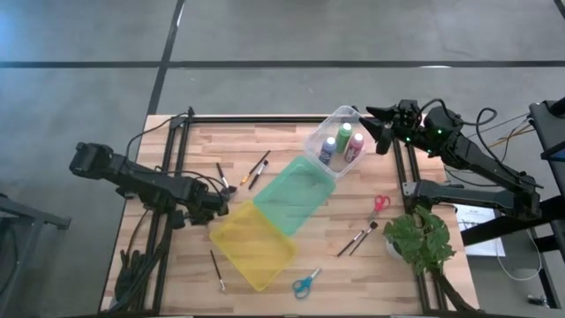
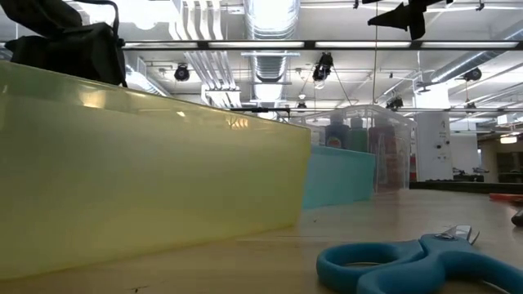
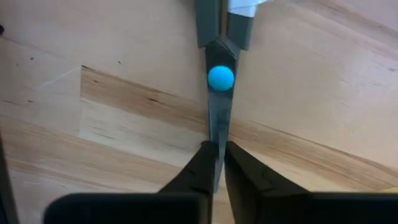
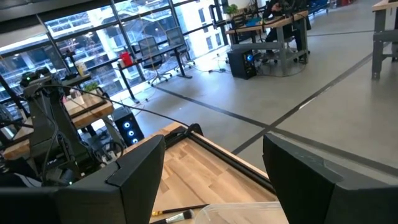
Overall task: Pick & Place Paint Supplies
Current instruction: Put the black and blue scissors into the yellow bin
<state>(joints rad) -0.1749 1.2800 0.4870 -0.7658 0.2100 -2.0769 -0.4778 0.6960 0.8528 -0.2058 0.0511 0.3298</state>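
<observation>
Left gripper (image 3: pixel 216 163): low over the wood table (image 3: pixel 124 74), fingers pinched on scissors' closed blades (image 3: pixel 217 118) below the blue pivot | Scissors: light, stiff, slick steel; thin blades may twist, so a grip by the pivot looks steadier | Right gripper (image 4: pixel 211 180): part open, empty, over the far clear bin (image 1: pixel 320 134)

In the low view, the yellow bin (image 2: pixel 147 175) is blocking most of the table behind it, and the blue scissors (image 2: pixel 425 265) beside it are running off the lower edge. The bottles (image 2: pixel 359 135) beyond the yellow bin are showing only as blurred shapes through clear plastic. In the left wrist view, the grey scissors (image 3: pixel 217 93) are extending past the frame edge, handles unseen.
</observation>
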